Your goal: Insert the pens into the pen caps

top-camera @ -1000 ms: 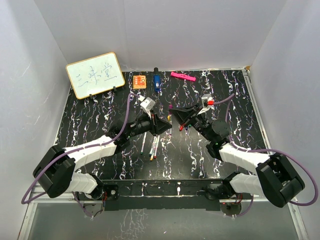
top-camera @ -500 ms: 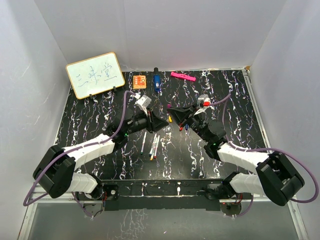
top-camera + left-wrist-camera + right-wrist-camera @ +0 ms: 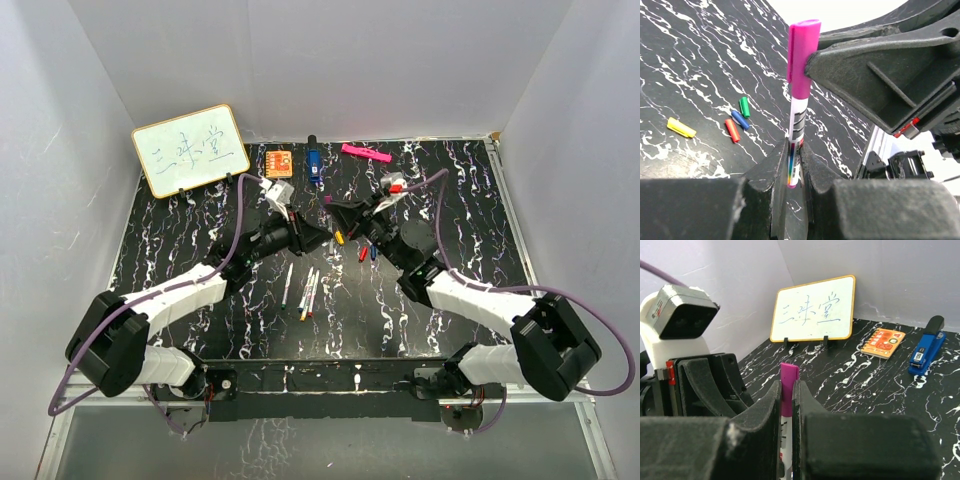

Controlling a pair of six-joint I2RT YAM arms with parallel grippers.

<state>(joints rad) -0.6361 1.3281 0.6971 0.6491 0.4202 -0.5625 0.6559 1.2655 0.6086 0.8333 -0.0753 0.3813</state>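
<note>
My left gripper (image 3: 794,170) (image 3: 327,238) is shut on the lower barrel of a white pen (image 3: 798,125) that stands upright above the table. A purple pen cap (image 3: 801,55) (image 3: 788,385) (image 3: 328,200) sits on the pen's top end, with my right gripper (image 3: 787,400) (image 3: 334,208) shut on it. The two grippers meet tip to tip over the middle of the mat. Yellow (image 3: 681,127), red (image 3: 732,130), blue (image 3: 740,120) and green (image 3: 744,106) caps lie loose below. Four other pens (image 3: 306,293) lie side by side nearer the bases.
A whiteboard (image 3: 190,150) stands at the back left. Along the back edge lie an orange notebook (image 3: 279,162), a blue stapler (image 3: 313,162) and a pink bar (image 3: 366,153). White walls close in both sides of the black marbled mat (image 3: 180,250).
Both grippers have moved together toward the back of the table, staying tip to tip. The loose pens and caps on the mat have not moved.
</note>
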